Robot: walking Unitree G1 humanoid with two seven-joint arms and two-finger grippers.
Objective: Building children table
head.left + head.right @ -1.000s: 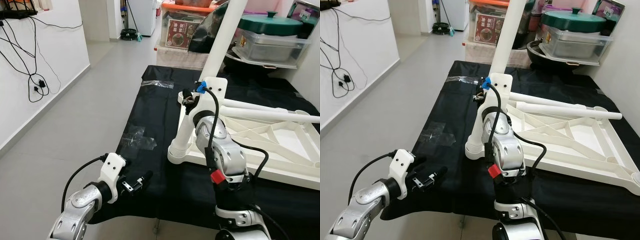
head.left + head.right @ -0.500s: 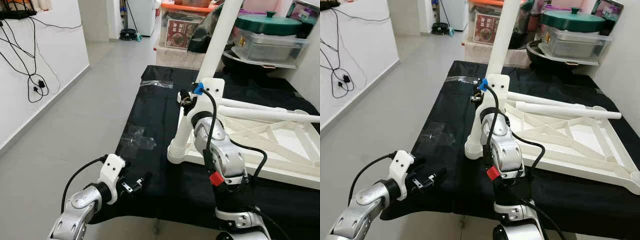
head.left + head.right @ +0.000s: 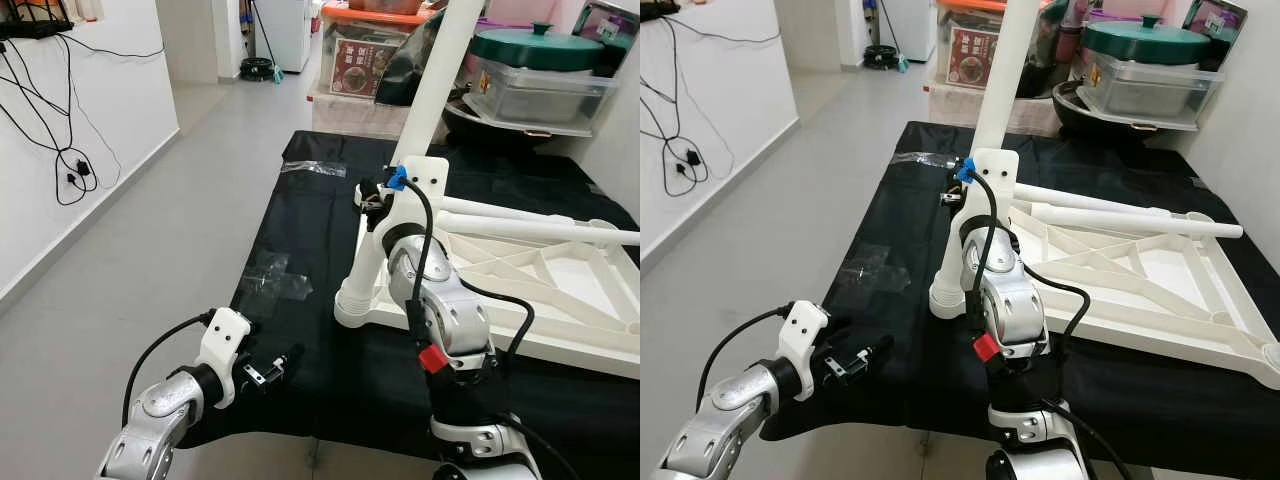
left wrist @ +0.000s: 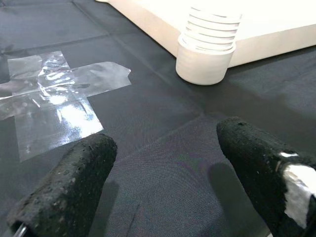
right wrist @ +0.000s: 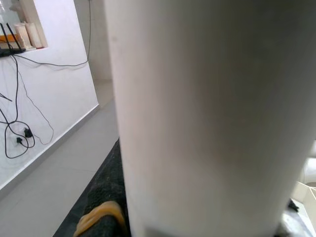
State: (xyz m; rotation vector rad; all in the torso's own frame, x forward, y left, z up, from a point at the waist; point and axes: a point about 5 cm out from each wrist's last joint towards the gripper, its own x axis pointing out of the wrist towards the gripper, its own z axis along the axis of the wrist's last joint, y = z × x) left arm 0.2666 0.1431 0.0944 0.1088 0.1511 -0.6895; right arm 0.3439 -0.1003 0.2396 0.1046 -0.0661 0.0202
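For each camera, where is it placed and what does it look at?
Head, both eyes: look down at the black cloth, the upturned white plastic table top and both silver arms.
Left wrist: along the open left gripper at the ribbed foot of the white table leg.
Right wrist: pressed against that leg.
Shared: the leg.

White tabletop lies upside down on black cloth — one leg upright at its corner.

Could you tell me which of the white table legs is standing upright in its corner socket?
The leg held by the right hand at the tabletop's near-left corner; two other legs lie flat across the upturned tabletop.
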